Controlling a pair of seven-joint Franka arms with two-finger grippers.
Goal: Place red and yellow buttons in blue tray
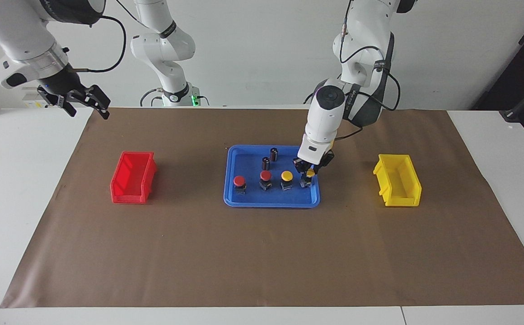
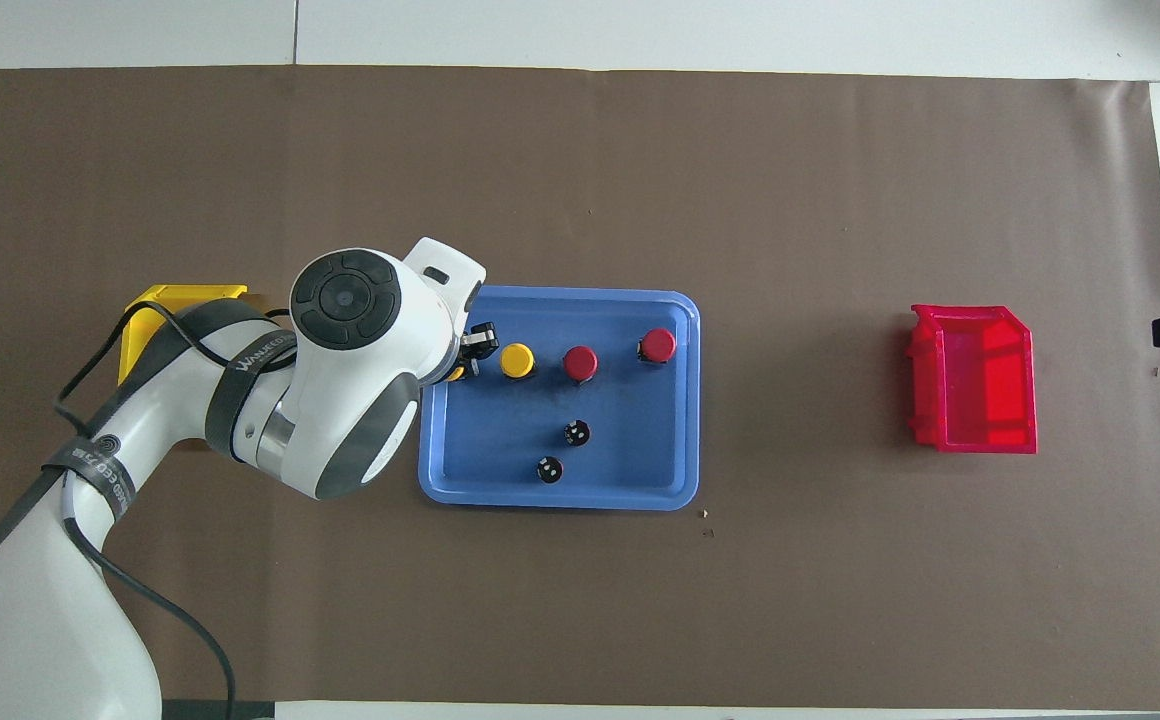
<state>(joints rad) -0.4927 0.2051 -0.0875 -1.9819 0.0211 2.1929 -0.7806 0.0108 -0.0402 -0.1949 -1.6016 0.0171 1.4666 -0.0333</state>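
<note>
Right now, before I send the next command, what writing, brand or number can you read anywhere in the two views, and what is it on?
"WANJEED": white lettering on the black band around the left arm, overhead view; the last letters are unsure.
A round white logo and more lettering on that arm's lower band: too small to read.
Blue tray, buttons, red bin, yellow bin: no writing visible.
</note>
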